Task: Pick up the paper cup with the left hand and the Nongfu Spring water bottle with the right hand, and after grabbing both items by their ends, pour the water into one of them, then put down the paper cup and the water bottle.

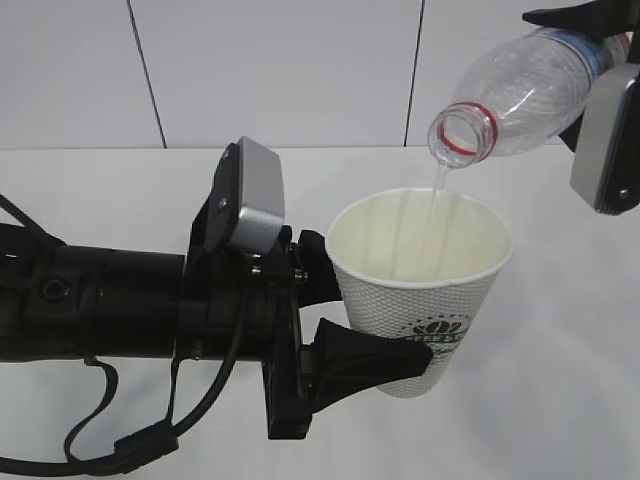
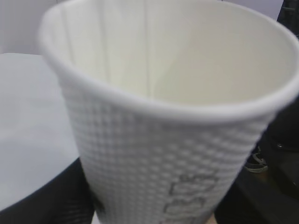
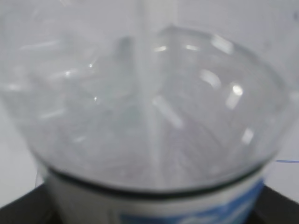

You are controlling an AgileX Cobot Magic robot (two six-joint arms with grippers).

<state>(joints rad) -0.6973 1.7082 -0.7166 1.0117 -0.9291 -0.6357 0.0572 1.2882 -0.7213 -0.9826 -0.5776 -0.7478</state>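
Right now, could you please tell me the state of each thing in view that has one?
paper cup: upright, lifted off the table, taking in water.
water bottle: uncapped, tilted mouth-down above the cup, pouring.
water: thin stream falling into the cup.
left pincer: closed around the cup's lower half.
right pincer: gripping the bottle's base end.

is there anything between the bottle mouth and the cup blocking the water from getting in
Nothing visible. The bottle is tipped with its uncapped mouth just above the open rim of the paper cup, and a thin stream of water falls straight into it. Only clear air lies between them.
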